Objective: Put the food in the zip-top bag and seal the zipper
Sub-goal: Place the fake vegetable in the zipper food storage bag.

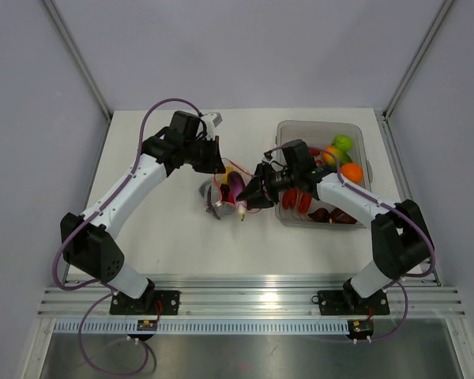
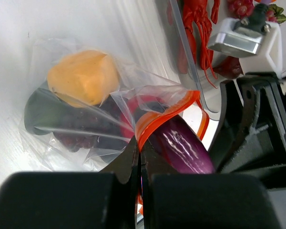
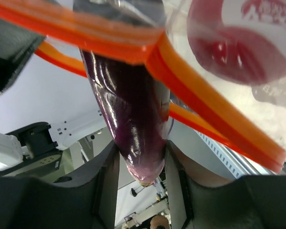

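No text, label or number is legible.

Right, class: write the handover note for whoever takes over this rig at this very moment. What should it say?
Left gripper: fingers shut on the zipper, pinching one lip of the zip-top bag.
Right gripper: fingers clamped on the purple eggplant, which is partway through the bag's mouth.
Done: an orange piece and some darker items are inside the bag.
Left: release the eggplant inside, move the food in the clear tub, including the red lobster, then seal the zipper.
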Available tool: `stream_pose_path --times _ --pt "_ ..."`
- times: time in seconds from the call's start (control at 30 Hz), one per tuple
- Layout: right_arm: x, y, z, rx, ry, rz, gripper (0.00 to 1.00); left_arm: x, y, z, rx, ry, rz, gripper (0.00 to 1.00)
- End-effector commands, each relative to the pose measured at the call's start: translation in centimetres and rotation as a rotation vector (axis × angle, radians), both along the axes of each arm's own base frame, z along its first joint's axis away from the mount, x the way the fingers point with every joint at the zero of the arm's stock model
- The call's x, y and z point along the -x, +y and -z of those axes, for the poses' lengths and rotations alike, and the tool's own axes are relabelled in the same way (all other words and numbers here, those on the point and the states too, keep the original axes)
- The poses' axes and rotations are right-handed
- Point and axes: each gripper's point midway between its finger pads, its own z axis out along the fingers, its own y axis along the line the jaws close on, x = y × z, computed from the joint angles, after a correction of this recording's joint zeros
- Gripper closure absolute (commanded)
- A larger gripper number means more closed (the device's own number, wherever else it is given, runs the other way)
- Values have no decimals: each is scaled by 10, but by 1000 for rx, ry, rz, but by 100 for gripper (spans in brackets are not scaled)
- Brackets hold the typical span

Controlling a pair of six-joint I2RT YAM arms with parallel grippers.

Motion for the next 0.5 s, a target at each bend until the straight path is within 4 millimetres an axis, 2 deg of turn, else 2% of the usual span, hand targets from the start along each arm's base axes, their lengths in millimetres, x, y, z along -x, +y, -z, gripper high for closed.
stream_pose_path --times 0.0,0.1,0.2,0.47 --pt "-16 17 -31 -94 -30 13 80 3 -6 -28 67 -91 41 100" --pt "-30 23 -40 -104 -20 61 80 7 -6 -28 74 -90 47 100" --pt "-45 29 -41 -95 5 118 76 10 -4 -29 76 -95 48 100" --pt "-79 33 -12 -50 119 317 78 17 -4 -34 90 -108 67 100"
